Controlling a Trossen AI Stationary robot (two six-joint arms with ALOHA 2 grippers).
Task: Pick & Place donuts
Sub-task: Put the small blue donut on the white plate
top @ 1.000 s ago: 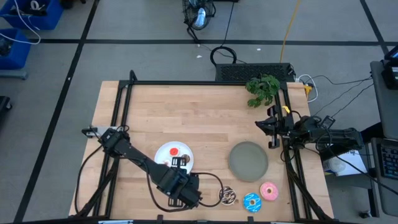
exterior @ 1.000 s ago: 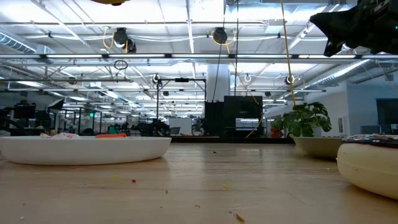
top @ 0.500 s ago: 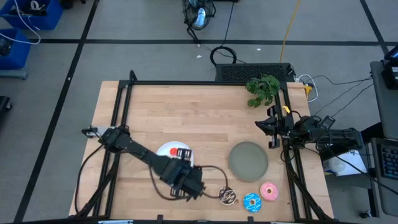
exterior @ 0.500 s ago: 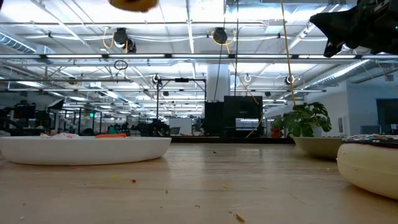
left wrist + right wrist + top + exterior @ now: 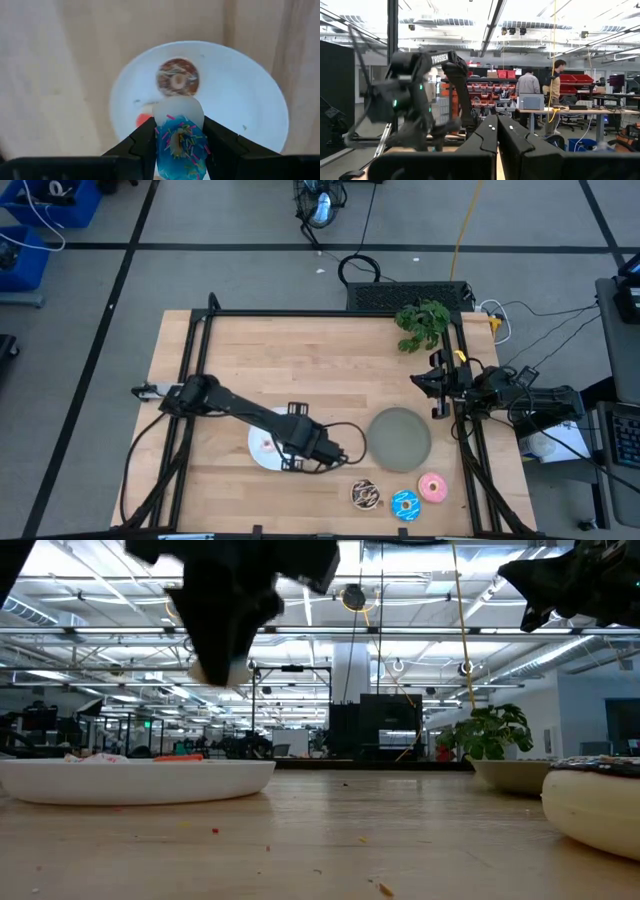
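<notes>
My left gripper (image 5: 302,448) hangs over the white plate (image 5: 258,450), pointing down, shut on a tiny blue-iced donut with sprinkles (image 5: 177,147). On the white plate (image 5: 240,100) lie a tiny brown donut (image 5: 177,77) and a red one (image 5: 144,120), partly hidden behind the held donut. Three larger donuts lie on the table near the front edge: chocolate (image 5: 365,495), blue-iced (image 5: 405,503) and pink-iced (image 5: 433,487). My right gripper (image 5: 497,132) is shut and waits at the table's right edge (image 5: 437,385). My left gripper pinches the tiny blue donut by two opposite sides of its rim (image 5: 159,145) between its two fingers. The fingers come from above, pointing down. The donut is lifted clear above the white plate, its iced face turned toward the wrist camera and its pale underside (image 5: 177,111) away.
A grey plate (image 5: 400,437) sits right of the white one. A green plant (image 5: 422,323) stands at the far right corner. A black frame runs along the table's left, far and right edges. Bare wood lies across the far half of the table.
My left gripper has swung from the table's near edge toward the far edge and a little to the right, sinking as it went, and now hangs over the white plate. It stays shut on the tiny blue donut, which has travelled with it.
</notes>
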